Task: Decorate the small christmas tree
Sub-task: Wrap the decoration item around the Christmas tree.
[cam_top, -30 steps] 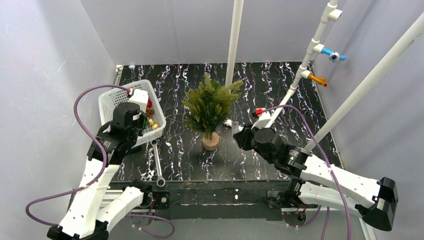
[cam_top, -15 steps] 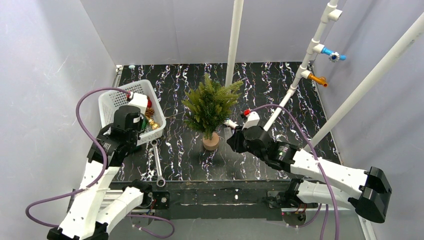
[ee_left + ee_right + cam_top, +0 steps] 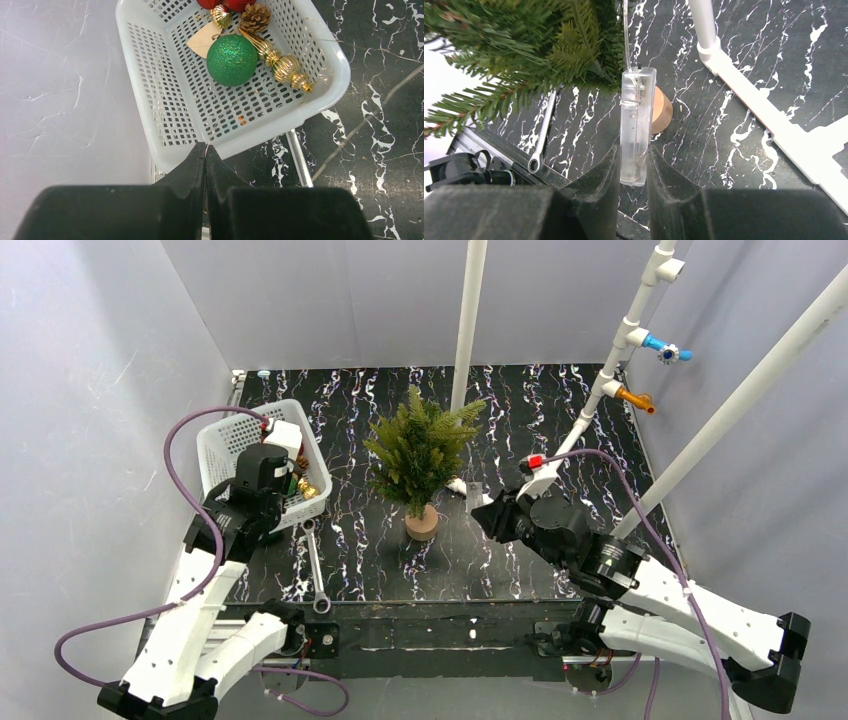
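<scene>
Tree (image 3: 420,455) upright between both arms; right gripper (image 3: 632,156) clamps the clear battery box (image 3: 636,125) just right of it, left gripper (image 3: 205,152) pinches the thin wire (image 3: 210,139) over the basket (image 3: 160,85) to its left. A hard wire tug could topple it.

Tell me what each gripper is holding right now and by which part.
The right gripper clamps the clear plastic box by one end. The left gripper pinches a thin wire; where along it is unclear.
</scene>
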Controlling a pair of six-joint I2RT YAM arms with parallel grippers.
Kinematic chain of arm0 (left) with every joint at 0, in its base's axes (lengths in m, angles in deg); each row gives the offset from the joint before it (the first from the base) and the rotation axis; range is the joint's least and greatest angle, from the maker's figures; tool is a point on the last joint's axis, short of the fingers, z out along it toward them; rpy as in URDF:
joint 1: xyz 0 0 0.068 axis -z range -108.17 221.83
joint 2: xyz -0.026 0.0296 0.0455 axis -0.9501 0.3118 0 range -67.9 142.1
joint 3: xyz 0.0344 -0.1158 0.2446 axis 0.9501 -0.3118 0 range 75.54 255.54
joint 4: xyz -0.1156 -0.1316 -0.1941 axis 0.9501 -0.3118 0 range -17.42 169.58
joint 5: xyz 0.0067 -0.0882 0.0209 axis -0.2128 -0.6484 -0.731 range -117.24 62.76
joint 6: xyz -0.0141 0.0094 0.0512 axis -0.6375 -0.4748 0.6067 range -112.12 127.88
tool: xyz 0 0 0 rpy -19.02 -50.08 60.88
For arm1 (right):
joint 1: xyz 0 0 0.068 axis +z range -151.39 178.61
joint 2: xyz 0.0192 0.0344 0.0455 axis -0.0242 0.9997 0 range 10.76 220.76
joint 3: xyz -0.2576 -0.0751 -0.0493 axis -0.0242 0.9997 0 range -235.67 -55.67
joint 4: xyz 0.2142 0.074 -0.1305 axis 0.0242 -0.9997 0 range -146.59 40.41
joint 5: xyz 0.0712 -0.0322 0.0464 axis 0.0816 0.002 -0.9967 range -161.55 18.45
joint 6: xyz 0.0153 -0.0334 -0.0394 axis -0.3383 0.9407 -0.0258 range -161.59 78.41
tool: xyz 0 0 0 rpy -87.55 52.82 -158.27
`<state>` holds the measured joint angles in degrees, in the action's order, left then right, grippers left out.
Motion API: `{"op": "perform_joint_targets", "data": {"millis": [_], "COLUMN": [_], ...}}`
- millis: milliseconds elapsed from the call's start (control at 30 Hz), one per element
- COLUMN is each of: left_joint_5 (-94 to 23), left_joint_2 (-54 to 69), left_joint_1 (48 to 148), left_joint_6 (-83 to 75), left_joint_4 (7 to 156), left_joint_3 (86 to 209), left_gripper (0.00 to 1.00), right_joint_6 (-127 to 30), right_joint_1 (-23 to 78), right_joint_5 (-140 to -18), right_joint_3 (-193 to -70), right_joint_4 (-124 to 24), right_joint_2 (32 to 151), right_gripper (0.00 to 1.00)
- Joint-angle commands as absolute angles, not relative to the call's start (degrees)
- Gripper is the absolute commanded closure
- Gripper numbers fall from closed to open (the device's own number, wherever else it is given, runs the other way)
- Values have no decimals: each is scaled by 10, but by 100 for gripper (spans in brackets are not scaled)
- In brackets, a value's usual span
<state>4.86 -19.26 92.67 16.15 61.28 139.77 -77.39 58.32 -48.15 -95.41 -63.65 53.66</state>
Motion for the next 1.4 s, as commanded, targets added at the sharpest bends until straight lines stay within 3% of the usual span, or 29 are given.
{"op": "perform_joint_targets", "data": {"millis": [0,267,433,633,900,1167,1367], "left_joint_5": [52,30,19,14,7,9,9], "left_joint_2": [-183,-180,-180,-184,-185,-185,-186], "left_joint_1": [928,928,928,928,928,928,928], "left_joint_6": [154,140,133,131,132,131,137], "left_joint_4": [600,592,591,584,576,576,574], "left_joint_3": [1420,1420,1419,1420,1426,1425,1425], "left_gripper": [100,100,100,100,100,100,100], "right_joint_6": [-767,-774,-749,-741,-775,-775,-795], "right_joint_1": [585,585,576,534,395,385,387], "right_joint_5": [-448,-362,-364,-398,-511,-612,-670], "right_joint_3": [-986,-949,-957,-987,-976,-995,-976], "right_joint_4": [-651,-646,-627,-599,-574,-603,-647], "right_joint_2": [506,446,476,537,519,541,493], "right_gripper": [99,99,99,99,99,99,99]}}
